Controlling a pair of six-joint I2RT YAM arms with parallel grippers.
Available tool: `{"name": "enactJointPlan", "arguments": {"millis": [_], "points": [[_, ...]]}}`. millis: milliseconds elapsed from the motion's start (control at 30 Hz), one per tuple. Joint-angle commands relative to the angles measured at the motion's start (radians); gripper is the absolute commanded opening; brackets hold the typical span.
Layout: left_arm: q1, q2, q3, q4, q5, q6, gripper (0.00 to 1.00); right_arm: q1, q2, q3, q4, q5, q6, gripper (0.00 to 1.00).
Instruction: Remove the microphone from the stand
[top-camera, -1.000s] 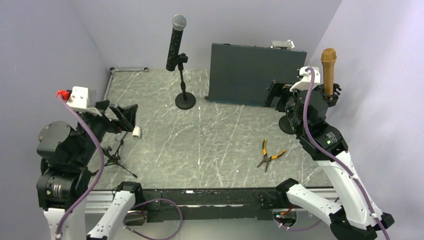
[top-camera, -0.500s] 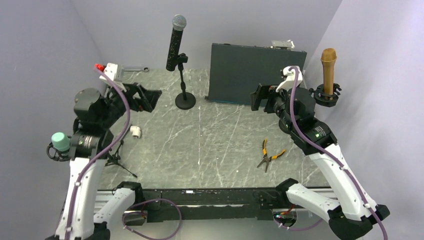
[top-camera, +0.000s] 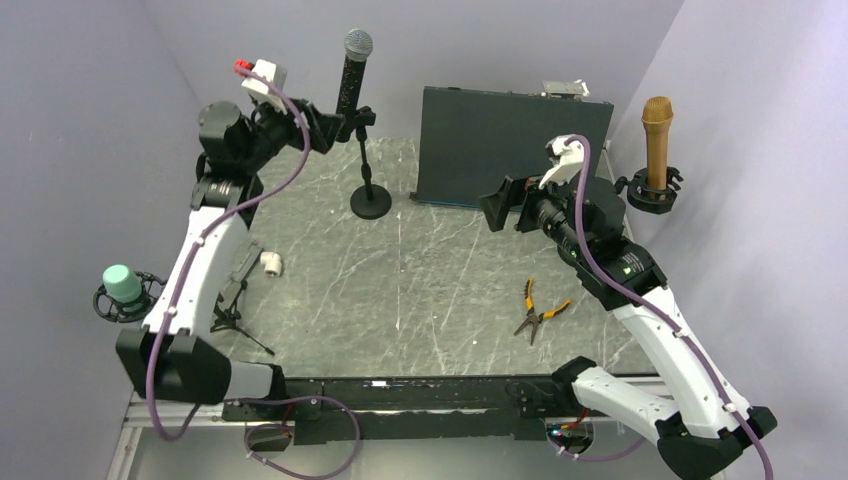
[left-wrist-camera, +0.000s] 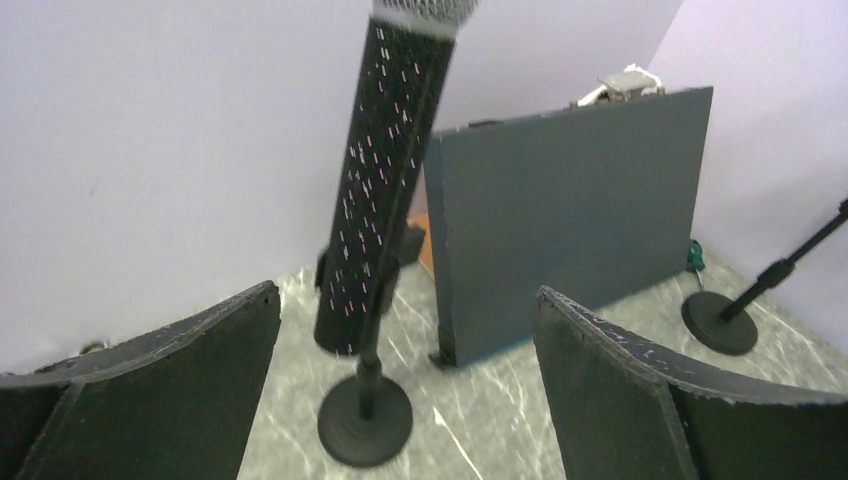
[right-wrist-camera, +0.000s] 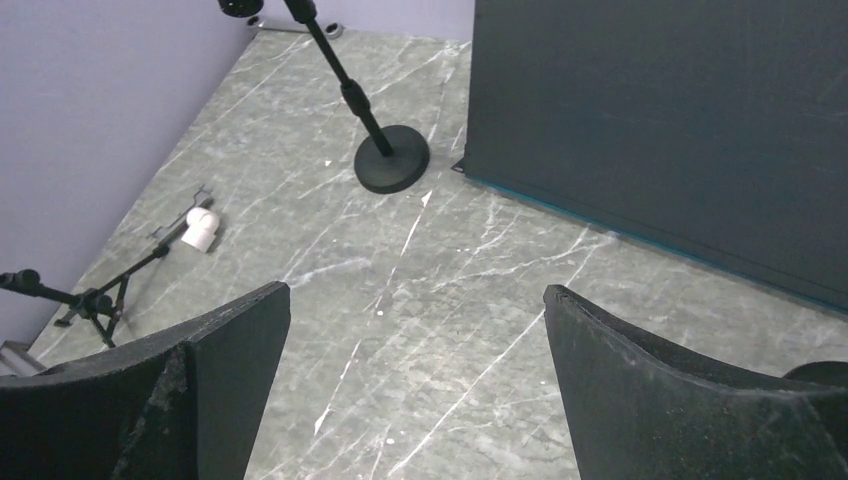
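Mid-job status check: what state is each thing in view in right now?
black microphone: upright, clipped in stand, not gripped.
left gripper: open, facing the black microphone, apart from it.
right gripper: open, empty, above the table.
gold microphone: upright, mounted, untouched.
green microphone: mounted, untouched.
pliers: lying flat, handles spread.

Between the left fingers (left-wrist-camera: 620, 390), which are matt black with rough, scuffed, pale-flecked edges, the microphone (left-wrist-camera: 385, 170) shows a black body speckled with light flecks and a silvery wire-mesh head. Its stand (left-wrist-camera: 365, 420) looks matt black, perhaps painted metal. Ahead of the right fingers (right-wrist-camera: 680, 400), the desk (right-wrist-camera: 480, 300) is smooth, grey and stone-like with white veins, and the panel (right-wrist-camera: 650, 110) is dull dark grey.
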Motion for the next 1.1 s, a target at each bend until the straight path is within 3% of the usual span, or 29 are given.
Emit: {"name": "enactJointPlan", "arguments": {"millis": [0, 300, 467, 633, 800, 967, 1067], "points": [[-0.001, 0.112, 0.133, 0.148, 0.059, 0.034, 0.99, -0.003, -0.019, 0.005, 0.062, -0.048, -0.001, 1.0], [-0.029, 0.339, 0.31, 0.195, 0.093, -0.01, 0.99, -0.003, -0.052, 0.002, 0.059, -0.04, -0.02, 1.0], [-0.083, 0.433, 0.387, 0.158, 0.019, 0.037, 0.97, -0.003, -0.066, -0.001, 0.06, -0.04, -0.022, 1.0], [-0.118, 0.479, 0.425, 0.144, -0.083, 0.066, 0.83, -0.003, -0.076, -0.001, 0.053, -0.044, -0.021, 1.0], [-0.154, 0.447, 0.369, 0.17, -0.187, 0.114, 0.64, -0.003, -0.085, -0.017, 0.059, -0.037, -0.023, 1.0], [-0.158, 0.41, 0.347, 0.158, -0.191, 0.12, 0.4, -0.003, -0.07, -0.022, 0.065, -0.043, -0.023, 1.0], [-0.158, 0.393, 0.352, 0.129, -0.171, 0.122, 0.33, -0.003, -0.064, -0.024, 0.07, -0.05, -0.018, 1.0]]}}
